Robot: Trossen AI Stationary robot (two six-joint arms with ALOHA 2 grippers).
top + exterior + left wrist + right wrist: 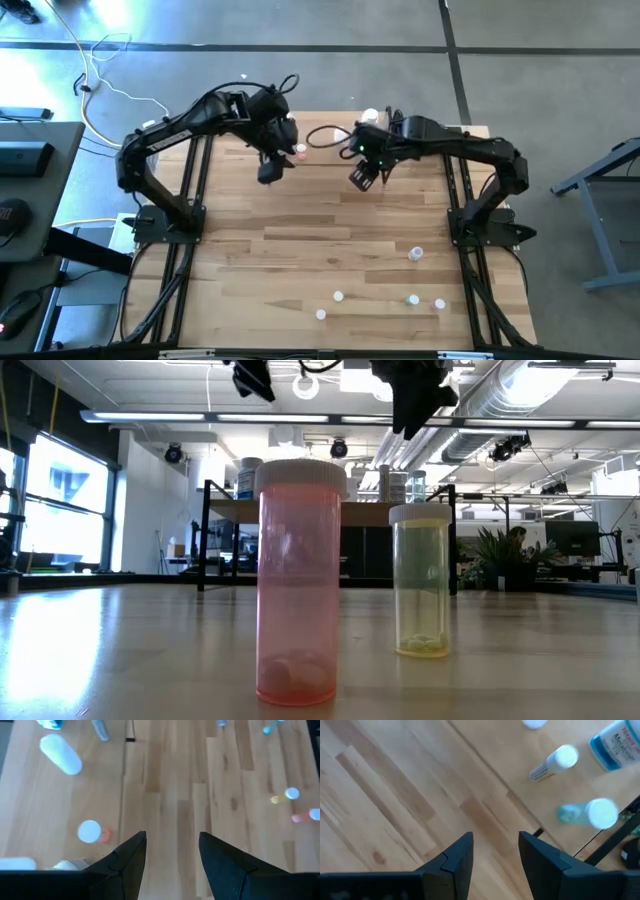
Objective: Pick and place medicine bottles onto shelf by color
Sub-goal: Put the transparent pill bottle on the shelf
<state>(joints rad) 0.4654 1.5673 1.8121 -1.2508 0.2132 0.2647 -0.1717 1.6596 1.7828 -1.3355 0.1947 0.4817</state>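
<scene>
Pink bottle (298, 585) nearest, left gripper (170, 852), right gripper (495, 852) part-open, empty

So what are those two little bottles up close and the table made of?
The pink bottle and the yellow bottle look like clear tinted plastic: you can see through them to the contents at the bottom. Their caps look opaque white plastic. The table looks like light wood strips, with visible grain.

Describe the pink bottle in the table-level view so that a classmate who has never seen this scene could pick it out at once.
Start at the wooden tabletop in the low view. Two upright see-through bottles stand near the camera, apart from each other. The pink bottle is the nearer, larger-looking one with a white cap; its neighbour, the yellow bottle, stands farther back.
</scene>
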